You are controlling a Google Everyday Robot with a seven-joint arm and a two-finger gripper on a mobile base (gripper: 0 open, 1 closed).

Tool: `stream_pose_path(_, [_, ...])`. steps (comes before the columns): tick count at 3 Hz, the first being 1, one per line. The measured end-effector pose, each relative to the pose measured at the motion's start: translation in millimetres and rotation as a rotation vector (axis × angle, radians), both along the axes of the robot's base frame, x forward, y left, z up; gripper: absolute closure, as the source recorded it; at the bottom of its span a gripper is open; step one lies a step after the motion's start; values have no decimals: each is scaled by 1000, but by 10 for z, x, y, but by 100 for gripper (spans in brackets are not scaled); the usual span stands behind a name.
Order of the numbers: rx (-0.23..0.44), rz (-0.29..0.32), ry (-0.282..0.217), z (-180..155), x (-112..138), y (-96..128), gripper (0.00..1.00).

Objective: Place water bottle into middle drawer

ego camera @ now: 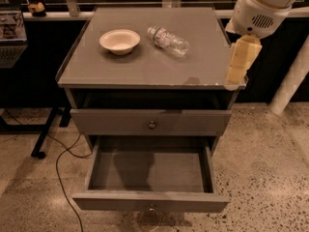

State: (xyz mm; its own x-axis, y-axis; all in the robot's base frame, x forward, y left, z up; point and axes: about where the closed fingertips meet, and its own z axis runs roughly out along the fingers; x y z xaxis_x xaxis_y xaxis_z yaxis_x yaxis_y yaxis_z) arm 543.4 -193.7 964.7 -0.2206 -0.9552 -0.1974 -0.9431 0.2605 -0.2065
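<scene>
grey cabinet top (145,69), flat with a low raised rim down the left side. two things lying on it, both toward the far half: small cream bowl (119,41) on the left, sitting upright, and water bottle (167,40) on its side just right of that, not touching, white cap pointing far-left. gripper (235,80) hanging at the near right corner of the top.

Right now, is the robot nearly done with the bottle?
Done: the middle drawer is open. In hand: the pincer hangs at the right edge of the cabinet top, apart from the water bottle. Left: grasp the bottle, lying beside the bowl, and put it inside.
</scene>
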Motion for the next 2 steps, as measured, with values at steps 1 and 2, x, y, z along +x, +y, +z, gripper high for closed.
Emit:
stream_pose_path(1, [-9,17,17,-69,417,83,0])
stream_pose_path(2, [-27,3,-14,-110,1101,200,0])
